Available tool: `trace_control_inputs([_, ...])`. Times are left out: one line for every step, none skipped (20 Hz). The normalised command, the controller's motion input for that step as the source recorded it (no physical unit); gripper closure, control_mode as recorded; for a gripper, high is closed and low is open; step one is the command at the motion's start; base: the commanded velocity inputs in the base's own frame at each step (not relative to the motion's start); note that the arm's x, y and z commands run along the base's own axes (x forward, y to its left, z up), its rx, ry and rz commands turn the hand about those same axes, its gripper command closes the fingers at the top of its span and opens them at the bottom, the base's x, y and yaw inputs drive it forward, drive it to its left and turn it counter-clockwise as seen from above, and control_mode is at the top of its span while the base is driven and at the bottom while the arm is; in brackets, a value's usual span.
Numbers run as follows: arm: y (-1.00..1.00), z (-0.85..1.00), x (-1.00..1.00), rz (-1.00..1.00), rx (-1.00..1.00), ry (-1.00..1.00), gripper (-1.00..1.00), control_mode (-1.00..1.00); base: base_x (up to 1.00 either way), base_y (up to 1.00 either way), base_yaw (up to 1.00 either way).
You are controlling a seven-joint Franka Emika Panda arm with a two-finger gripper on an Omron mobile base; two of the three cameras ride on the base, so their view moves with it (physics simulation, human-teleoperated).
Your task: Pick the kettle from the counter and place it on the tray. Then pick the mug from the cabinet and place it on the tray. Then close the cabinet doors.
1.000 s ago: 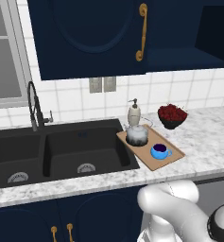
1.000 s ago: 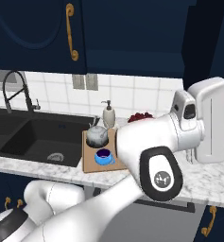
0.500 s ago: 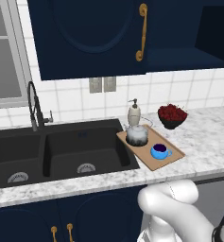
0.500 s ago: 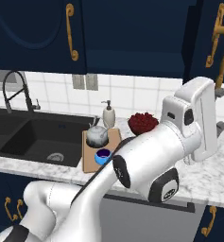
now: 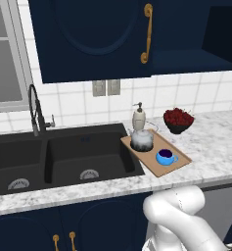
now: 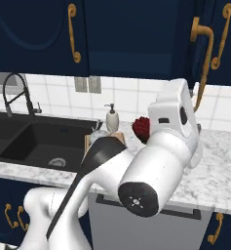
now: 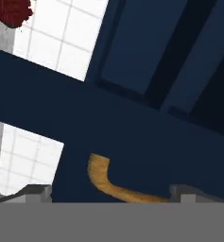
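The cabinet (image 5: pixel 186 29) hangs over the right part of the surface (image 5: pixel 215 142). Its left door (image 5: pixel 93 39) looks shut flat in the left base view, and the right side gapes, the navy shelf (image 5: pixel 191 61) bare. The right door (image 6: pixel 204 44) stands swung out toward the robot in the right base view, its brass handle (image 6: pixel 203 63) just beside the arm's white wrist. In the hand view that door's dark edge crosses the picture close up, with the curved handle (image 7: pixel 108 182) low between the fingers (image 7: pixel 35 191), which stand wide apart and hold nothing.

On the surface, right of the black sink (image 5: pixel 58 159), lies the tray (image 5: pixel 178 164). The kettle (image 5: pixel 142 138) sits on its far end and the mug (image 5: pixel 166 157) on its near end, so both placings look done; shutting the doors is what remains, judged from how things lie. The soap bottle (image 5: pixel 139 117) stands just behind the kettle, the fruit bowl (image 5: pixel 178 119) beside the tray's far corner.

The risks, as I judge them: the handle sits between open fingers, so a push could hook it and drag the door instead of swinging it. A push near the hinge might stall, leaving the door ajar. The arm hangs clear of the tray and the mug.
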Motion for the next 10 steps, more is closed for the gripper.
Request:
trace_control_inputs([0.69,0.03,0.17,0.36,0.0,0.21,-1.0,-1.0,0.0,0.0,0.0])
trace_control_inputs([0.68,0.05,0.2,0.36,0.0,0.2,-1.0,-1.0,0.0,0.0,0.0])
trace_control_inputs([0.69,0.07,0.23,0.35,0.0,0.2,-1.0,-1.0,0.0,0.0,0.0])
trace_control_inputs([0.69,0.09,0.29,0.34,0.0,0.2,-1.0,-1.0,0.0,0.0,0.0])
trace_control_inputs([0.72,0.09,0.34,0.34,0.0,0.2,-1.0,-1.0,0.0,0.0,0.0])
trace_control_inputs([0.73,0.1,0.37,0.33,0.0,0.2,-1.0,-1.0,0.0,0.0,0.0])
trace_control_inputs([0.74,0.09,0.37,0.33,0.0,0.2,-1.0,-1.0,0.0,0.0,0.0])
trace_control_inputs([0.74,0.07,0.37,0.33,0.0,0.2,-1.0,-1.0,0.0,0.0,0.0])
trace_control_inputs([0.76,0.01,0.36,0.33,-0.01,0.19,-1.0,-1.0,0.0,0.0,0.0])
trace_control_inputs([0.76,0.0,0.38,0.33,-0.01,0.17,-1.0,-1.0,0.0,0.0,0.0])
